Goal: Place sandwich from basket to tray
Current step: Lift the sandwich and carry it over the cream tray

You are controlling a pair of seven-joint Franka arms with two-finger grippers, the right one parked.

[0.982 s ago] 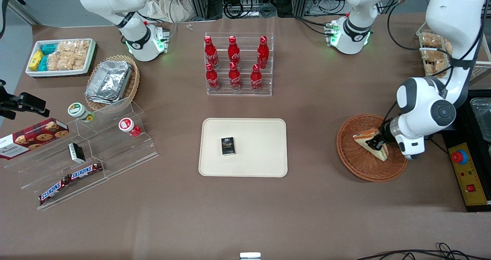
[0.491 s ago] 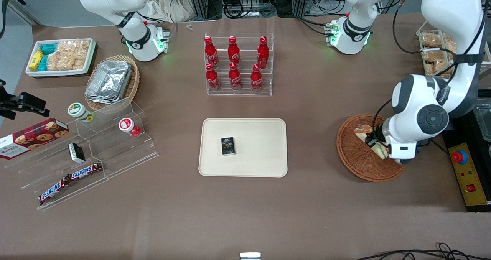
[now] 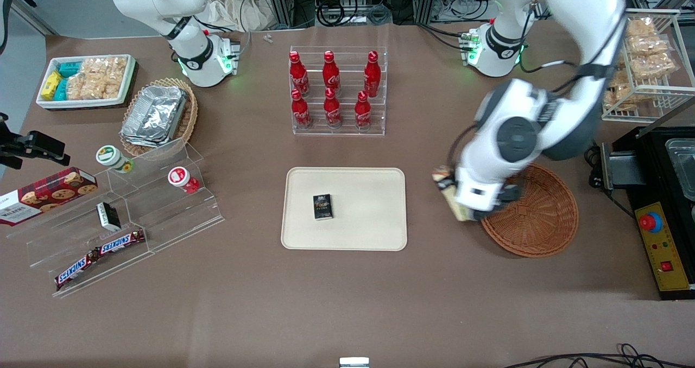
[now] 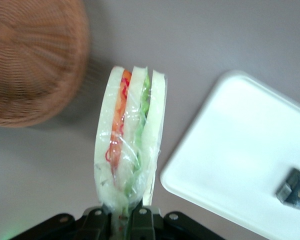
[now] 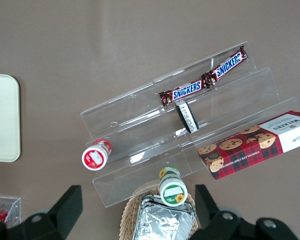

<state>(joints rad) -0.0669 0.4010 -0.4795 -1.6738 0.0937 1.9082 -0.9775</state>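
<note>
Gripper clamped on 1 sandwich, seemingly clear of the desk, between basket and tray.

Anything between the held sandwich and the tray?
Nothing visible does. The hand holds the sandwich above bare table between the basket and the tray. A small black box takes part of the tray.

The gripper lifted the sandwich out of the reddish-brown wicker basket, which was left with nothing in it, and carried it, jaws clamped on the wedge, above the bare surface between the basket and the cream tray.
</note>
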